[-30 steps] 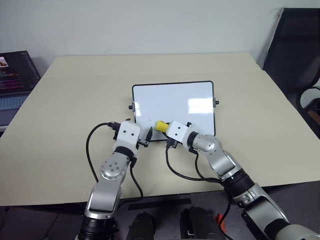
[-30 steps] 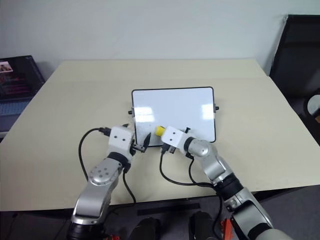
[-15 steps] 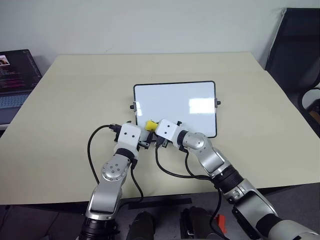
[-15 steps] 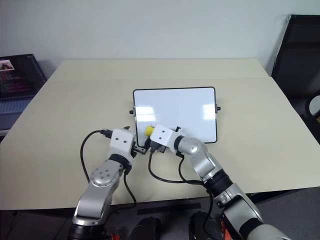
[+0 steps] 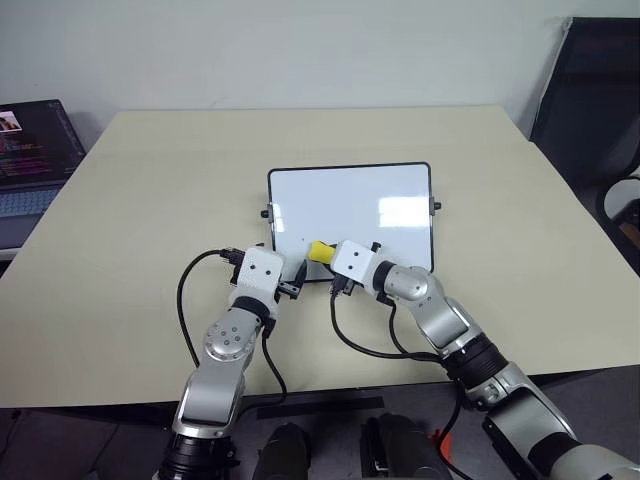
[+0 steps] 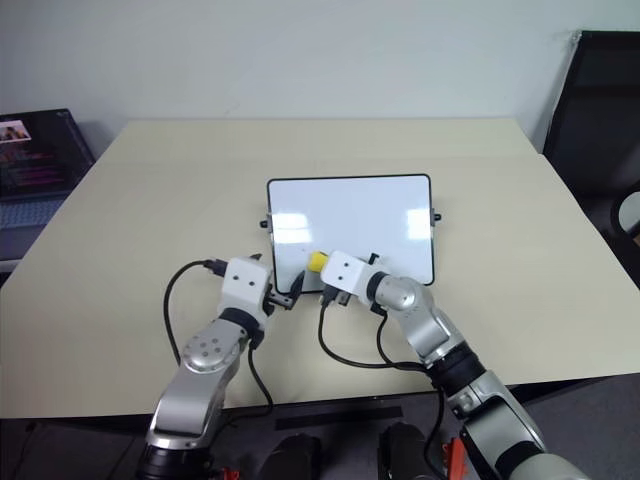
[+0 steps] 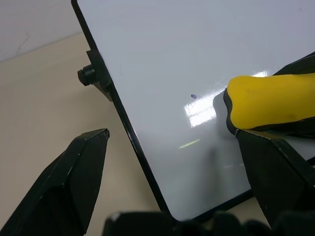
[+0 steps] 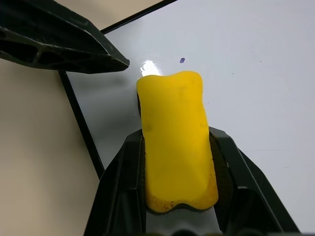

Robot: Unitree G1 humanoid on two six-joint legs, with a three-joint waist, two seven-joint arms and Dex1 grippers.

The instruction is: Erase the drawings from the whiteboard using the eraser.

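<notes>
Item: whiteboard (image 5: 350, 205). It lies flat at the centre of the frame on the beige counter (image 5: 130, 230), black-framed, with a small knob on each side. Your surface reads almost wholly white in the head views.

Item: eraser (image 5: 320, 250). A yellow block at the board's lower left area, its face appearing to rest on the white surface. Your right gripper (image 8: 177, 147) has its fingers clenched on both long sides of it; the grip looks square and firm in the right wrist view.

Item: drawings. You have one tiny dark speck (image 7: 193, 96) visible in the left wrist view, on the board just beside the eraser's front end, with a narrow strip of white between them. The same speck (image 8: 182, 60) appears just ahead of the eraser tip in the right wrist view. No other strokes can be made out on the visible board.

Item: left gripper (image 7: 172, 182). Your fingers stand spread wide and grasp nothing; one sits over the counter, the other over the board, straddling its lower left frame edge.

Item: laptop (image 5: 30, 150), far left edge of the frame, well apart from the work.

Status, judged: erasing looks nearly complete. What remains for you is the one speck ahead of the eraser.
</notes>
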